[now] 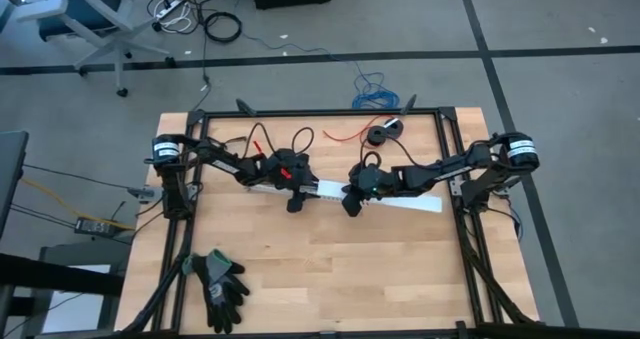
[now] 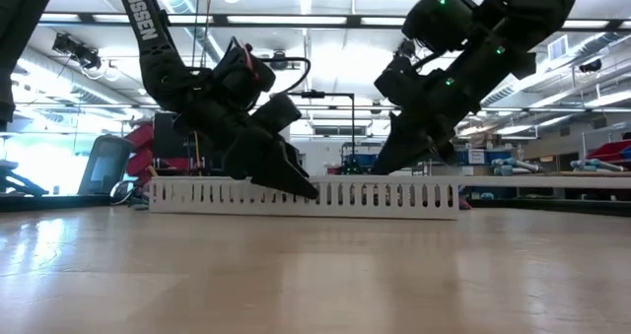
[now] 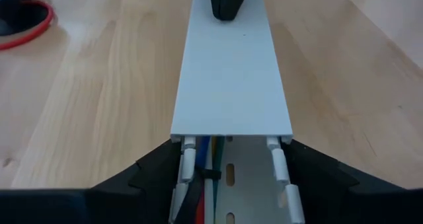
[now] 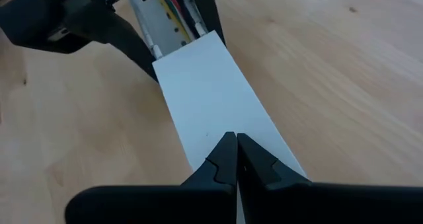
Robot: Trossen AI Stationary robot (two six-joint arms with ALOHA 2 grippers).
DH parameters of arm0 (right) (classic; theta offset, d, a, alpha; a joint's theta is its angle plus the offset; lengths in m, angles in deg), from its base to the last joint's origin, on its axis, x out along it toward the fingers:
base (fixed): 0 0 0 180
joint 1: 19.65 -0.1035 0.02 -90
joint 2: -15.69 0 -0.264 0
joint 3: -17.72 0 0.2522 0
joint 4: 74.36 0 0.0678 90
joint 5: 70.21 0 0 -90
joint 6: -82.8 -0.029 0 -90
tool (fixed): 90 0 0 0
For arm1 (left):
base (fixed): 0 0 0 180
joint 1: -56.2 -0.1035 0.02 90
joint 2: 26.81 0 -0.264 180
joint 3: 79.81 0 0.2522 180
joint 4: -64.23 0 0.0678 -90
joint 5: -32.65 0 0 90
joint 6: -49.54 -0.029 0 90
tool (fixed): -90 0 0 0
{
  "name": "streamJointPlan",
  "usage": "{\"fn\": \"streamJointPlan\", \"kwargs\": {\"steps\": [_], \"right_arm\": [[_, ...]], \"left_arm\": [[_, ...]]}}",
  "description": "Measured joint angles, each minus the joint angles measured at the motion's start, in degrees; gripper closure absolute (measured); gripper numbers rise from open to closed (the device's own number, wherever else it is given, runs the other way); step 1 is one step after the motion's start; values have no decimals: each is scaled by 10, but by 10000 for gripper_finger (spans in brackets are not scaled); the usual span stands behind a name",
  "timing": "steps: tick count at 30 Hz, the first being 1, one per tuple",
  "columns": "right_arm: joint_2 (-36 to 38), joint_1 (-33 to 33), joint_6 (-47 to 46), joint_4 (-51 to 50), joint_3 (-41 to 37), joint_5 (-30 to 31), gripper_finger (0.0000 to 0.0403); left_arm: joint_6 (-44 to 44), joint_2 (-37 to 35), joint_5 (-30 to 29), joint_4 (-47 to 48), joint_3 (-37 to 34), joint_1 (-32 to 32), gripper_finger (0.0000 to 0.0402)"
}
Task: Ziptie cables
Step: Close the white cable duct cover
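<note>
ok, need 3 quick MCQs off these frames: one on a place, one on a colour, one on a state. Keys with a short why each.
1. Where do the cables lie?
A. Inside the slotted white cable duct
B. Loose beside the gloves
C. Hanging off the table's edge

2. What colour is the cover on the duct?
A. Black
B. White
C. Yellow

3. How does the right end effector stand?
A. Wide open above the table
B. Shut, tip on the cover
C. Clamped round the cables

Answers:
1 A: the left wrist view shows the coloured wires running in the duct's open end, under the cover's edge.
2 B: both wrist views show a plain white lid.
3 B: the right wrist view shows its fingers pressed together, tip against the white cover; the left end effector straddles the duct's open end, a finger on each side.
</note>
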Motion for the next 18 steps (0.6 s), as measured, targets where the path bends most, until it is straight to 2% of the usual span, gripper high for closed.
{"fn": "streamJointPlan", "kwargs": {"steps": [4,11,18], "right_arm": [[0,0,0,-2,1,0,403],[0,-1,-1,-3,1,0,403],[1,-2,-17,-17,2,1,403]], "left_arm": [[-1,0,0,0,2,0,154],[-6,0,-8,-11,4,1,117],[-10,-33,-10,17,4,-7,114]]}}
